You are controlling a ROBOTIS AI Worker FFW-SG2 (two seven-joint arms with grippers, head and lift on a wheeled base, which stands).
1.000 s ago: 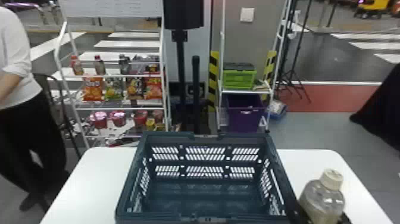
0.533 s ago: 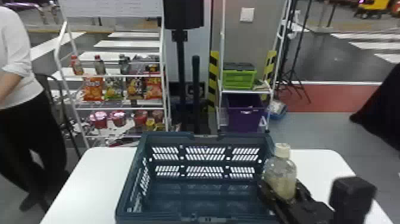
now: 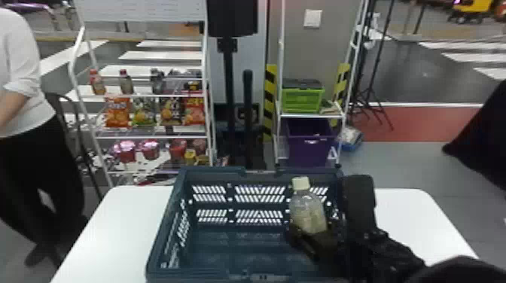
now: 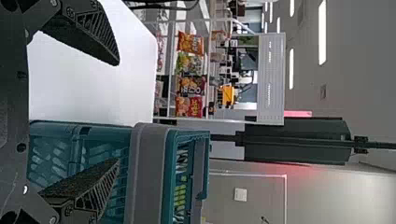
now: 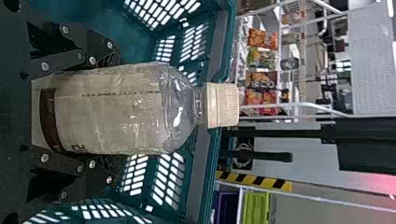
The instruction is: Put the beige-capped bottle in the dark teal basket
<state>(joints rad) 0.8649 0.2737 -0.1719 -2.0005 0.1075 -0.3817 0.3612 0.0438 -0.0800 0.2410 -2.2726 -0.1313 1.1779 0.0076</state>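
It looks like a shop display set up in a large indoor hall. A white rack (image 3: 150,137) holds bottles (image 3: 97,83), snack bags (image 3: 117,112) and cups (image 3: 125,151) in rows, like goods for sale. Crossing stripes (image 3: 162,55) mark the floor behind, and strip lights (image 4: 322,32) line the ceiling (image 4: 345,74).

Head view: base of bottle (image 3: 309,212) hidden by right hand (image 3: 314,235); basket (image 3: 211,174) cut off at bottom edge.
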